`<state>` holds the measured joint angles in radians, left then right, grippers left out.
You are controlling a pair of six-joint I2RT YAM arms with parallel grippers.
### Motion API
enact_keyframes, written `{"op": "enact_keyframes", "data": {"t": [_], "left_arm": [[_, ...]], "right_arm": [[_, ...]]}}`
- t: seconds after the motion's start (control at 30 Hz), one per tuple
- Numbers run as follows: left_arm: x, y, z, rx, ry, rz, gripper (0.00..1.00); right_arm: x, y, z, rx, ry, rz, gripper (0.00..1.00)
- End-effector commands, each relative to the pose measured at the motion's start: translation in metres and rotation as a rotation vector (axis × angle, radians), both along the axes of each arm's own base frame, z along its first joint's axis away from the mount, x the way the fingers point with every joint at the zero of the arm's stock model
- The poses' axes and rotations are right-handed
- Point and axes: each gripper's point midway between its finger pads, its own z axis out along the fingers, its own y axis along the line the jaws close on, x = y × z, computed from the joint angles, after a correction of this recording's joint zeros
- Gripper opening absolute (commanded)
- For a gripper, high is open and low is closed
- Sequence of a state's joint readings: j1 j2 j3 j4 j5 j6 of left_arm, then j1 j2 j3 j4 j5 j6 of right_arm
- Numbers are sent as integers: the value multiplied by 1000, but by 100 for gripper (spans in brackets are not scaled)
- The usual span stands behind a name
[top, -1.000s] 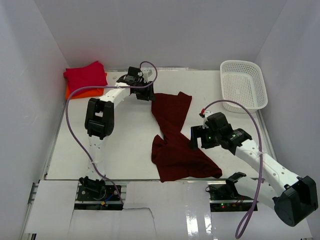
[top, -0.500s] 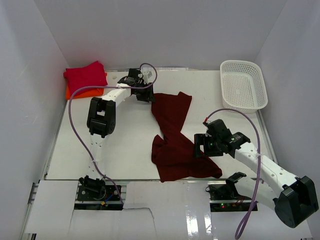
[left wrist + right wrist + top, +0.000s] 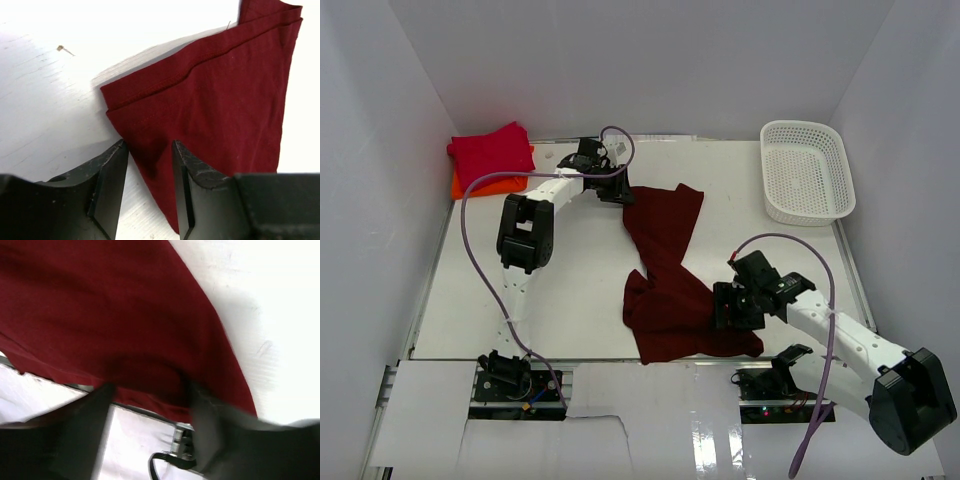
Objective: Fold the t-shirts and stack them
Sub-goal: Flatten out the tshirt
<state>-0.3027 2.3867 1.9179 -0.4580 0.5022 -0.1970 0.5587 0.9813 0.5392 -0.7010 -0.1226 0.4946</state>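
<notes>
The dark maroon t-shirt (image 3: 665,270) lies crumpled lengthwise in the middle of the table. My left gripper (image 3: 615,192) sits at its far left corner. In the left wrist view it (image 3: 148,150) is open, low on the table, with the maroon shirt's (image 3: 215,100) hemmed edge running between the two fingers. My right gripper (image 3: 725,305) is over the shirt's near right part. It (image 3: 150,392) is open and blurred, its fingers straddling the maroon shirt's (image 3: 115,315) hem by the table's front edge. The crimson t-shirt (image 3: 492,150) lies folded on the orange t-shirt (image 3: 470,186) at the far left.
A white mesh basket (image 3: 807,170) stands at the far right corner. White walls close in the table on the left, right and back. A table edge with a bracket and cable (image 3: 175,460) shows just beyond the shirt's hem.
My right arm has swung toward the near edge and come down over the shirt's near right part. The left gripper stayed at the far corner, its jaws a little narrower.
</notes>
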Motion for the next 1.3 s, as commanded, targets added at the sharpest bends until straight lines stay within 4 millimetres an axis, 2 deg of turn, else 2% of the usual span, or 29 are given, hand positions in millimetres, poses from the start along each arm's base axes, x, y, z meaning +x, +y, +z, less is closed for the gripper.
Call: {"op": "enact_keyframes", "data": {"t": [0.0,0.07,0.1,0.17,0.23,0.33,0.37,0.53,0.63,0.67,0.73,0.77,0.8,0.87,0.9,0.97,1.0,1.07,1.1,1.17,1.2,1.27], "left_arm": [[5,-12,18,-73,-19,-21,50],[5,-15,21,-90,-18,-27,47],[6,-16,22,-95,-16,-29,47],[6,-15,23,-99,-15,-24,42],[6,-16,23,-97,-14,-21,39],[8,-13,19,-81,0,-4,14],[10,-12,18,-71,0,4,0],[14,-4,23,-27,-13,45,0],[22,9,41,17,-59,106,0],[25,12,58,20,-89,123,0],[33,32,73,66,-111,197,0],[38,38,87,71,-134,225,0],[42,55,101,83,-143,278,0],[46,72,121,80,-158,326,0],[48,87,139,73,-174,362,0],[51,103,161,82,-204,406,0],[49,115,170,97,-205,435,0],[49,132,184,133,-228,479,0],[47,142,197,141,-241,503,0],[44,152,210,140,-255,529,0],[42,160,216,136,-258,546,0],[36,164,234,116,-281,559,0]], "right_arm": [[-4,5,-2,35,11,-5,60],[-4,5,-3,36,15,-7,38],[-4,6,-3,38,15,-8,22],[-2,6,-2,36,10,-11,9],[0,4,2,28,-1,-18,8],[4,2,9,14,-22,-26,8],[5,2,12,12,-29,-28,8],[16,-3,29,-20,-77,-53,8],[26,-4,44,-36,-115,-60,8],[32,-2,54,-31,-139,-59,8],[39,-8,59,-72,-163,-73,8],[46,-6,67,-76,-181,-70,8],[50,-8,69,-93,-191,-72,8],[56,-9,73,-113,-198,-68,8],[63,-8,80,-121,-221,-66,8],[73,-11,82,-146,-228,-73,8],[80,-11,88,-148,-245,-65,8],[92,-17,88,-173,-244,-80,8],[101,-18,94,-179,-266,-69,8],[118,-26,94,-205,-263,-88,8],[130,-28,104,-207,-292,-86,8],[152,-34,107,-212,-295,-105,8]]}}
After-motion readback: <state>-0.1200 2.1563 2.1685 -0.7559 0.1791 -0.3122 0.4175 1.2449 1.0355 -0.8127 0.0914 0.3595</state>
